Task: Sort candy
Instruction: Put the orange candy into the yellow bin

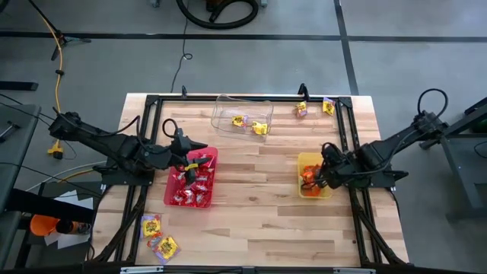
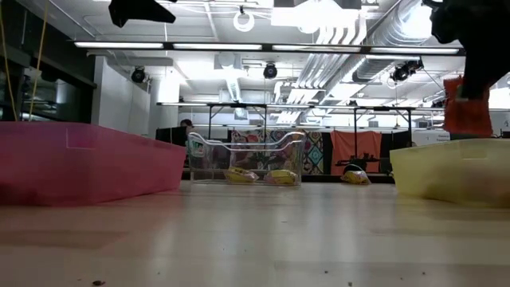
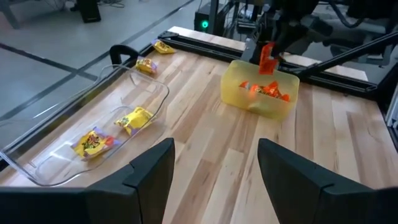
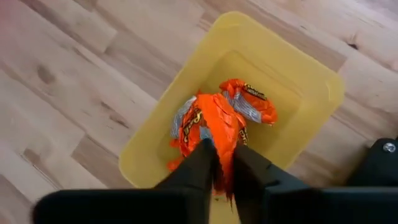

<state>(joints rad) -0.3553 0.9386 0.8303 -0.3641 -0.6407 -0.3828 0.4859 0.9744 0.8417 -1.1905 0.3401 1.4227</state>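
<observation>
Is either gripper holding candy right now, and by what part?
The right gripper pinches an orange candy by one end, above the yellow tray. The left gripper is open, empty.

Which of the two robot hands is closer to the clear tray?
Left. The left gripper hovers over the red tray, just below the clear tray; the right gripper is over the yellow tray, farther away.

From the low view my right gripper (image 2: 470, 80) is cut off by the top edge, and the red tray (image 2: 80, 163) runs off the left. The candy (image 1: 190, 190) heaped in that tray is too small to count from above. Print on the far yellow packets (image 1: 329, 106) cannot be read.
</observation>
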